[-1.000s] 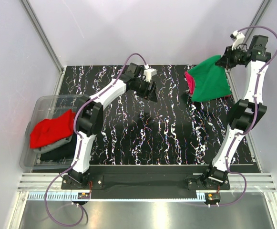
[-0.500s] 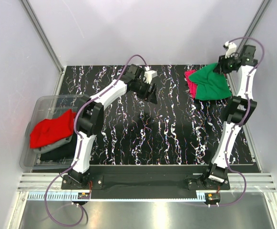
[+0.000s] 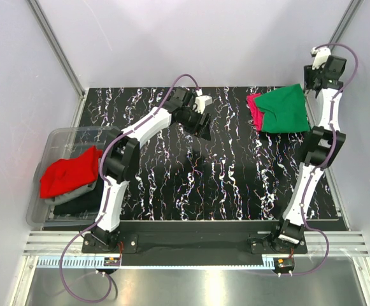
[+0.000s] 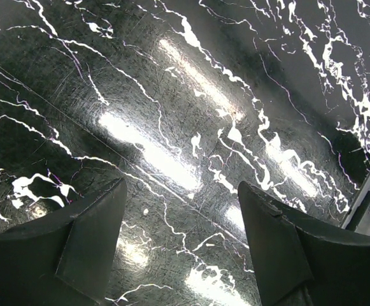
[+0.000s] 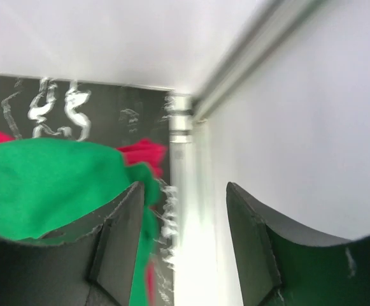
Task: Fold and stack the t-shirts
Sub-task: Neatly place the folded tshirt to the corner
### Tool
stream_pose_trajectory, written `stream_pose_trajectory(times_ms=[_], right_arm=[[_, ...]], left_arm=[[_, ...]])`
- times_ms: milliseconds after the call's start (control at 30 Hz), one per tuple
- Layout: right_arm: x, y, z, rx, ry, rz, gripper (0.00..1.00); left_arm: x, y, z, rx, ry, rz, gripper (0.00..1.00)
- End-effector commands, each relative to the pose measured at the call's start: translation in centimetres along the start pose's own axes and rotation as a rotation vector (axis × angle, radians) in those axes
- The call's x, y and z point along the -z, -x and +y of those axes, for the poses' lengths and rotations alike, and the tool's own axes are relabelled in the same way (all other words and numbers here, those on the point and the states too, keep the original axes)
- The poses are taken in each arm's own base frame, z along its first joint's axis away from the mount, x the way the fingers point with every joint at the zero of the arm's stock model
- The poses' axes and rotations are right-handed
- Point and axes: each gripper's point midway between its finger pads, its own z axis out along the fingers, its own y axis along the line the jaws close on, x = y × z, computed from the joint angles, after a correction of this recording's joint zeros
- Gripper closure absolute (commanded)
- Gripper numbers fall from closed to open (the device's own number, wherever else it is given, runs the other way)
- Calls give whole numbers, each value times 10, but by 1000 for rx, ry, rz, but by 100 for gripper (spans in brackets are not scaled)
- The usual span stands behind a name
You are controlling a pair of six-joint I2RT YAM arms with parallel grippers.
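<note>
Far left, off the table's edge: clear plastic bin (image 3: 44, 143). In it, a red t-shirt (image 3: 70, 172) lies loosely folded on top. A grey t-shirt (image 3: 83, 189) shows as a thin edge beneath it, and a black t-shirt (image 3: 76, 203) lies lowest, toward the near end of the bin.

Left arm reaches from its base out over the middle of the black, white-veined table (image 3: 191, 172). Left gripper (image 3: 202, 124) hangs above bare tabletop, well apart from every shirt. In the wrist view its two dark fingers (image 4: 89, 245) stand wide apart, with only glossy marbled surface between them. It holds nothing.

Right of centre, at the far right corner of the table: green t-shirt (image 3: 285, 109), folded roughly square and lying flat. It rests on a magenta-pink t-shirt (image 3: 255, 107), which pokes out along the green one's left edge.

Right arm stands tall along the right side. Right gripper (image 3: 313, 80) is raised at the far right corner, just beyond the green shirt's far right edge and beside the enclosure's metal corner post (image 5: 181, 121). In the wrist view its fingers (image 5: 118, 248) are parted, with the green shirt's edge, a strip of table, the post and white wall in the gap, gripping nothing. The green t-shirt (image 5: 44, 185) lies below and to the left, clear of the fingers, with a bit of the magenta-pink one (image 5: 143, 150) past its edge.
</note>
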Motion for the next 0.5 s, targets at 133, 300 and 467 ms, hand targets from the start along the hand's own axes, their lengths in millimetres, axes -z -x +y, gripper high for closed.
stream_pose_trajectory(times_ms=[133, 300, 467], right_arm=[[73, 89, 34, 150, 138, -223, 40], [63, 43, 130, 179, 436, -70, 52], [41, 46, 174, 155, 506, -67, 57]], left_arm=[[18, 33, -8, -54, 7, -82, 24], [22, 28, -5, -29, -5, -76, 24], [28, 21, -2, -9, -14, -69, 24]])
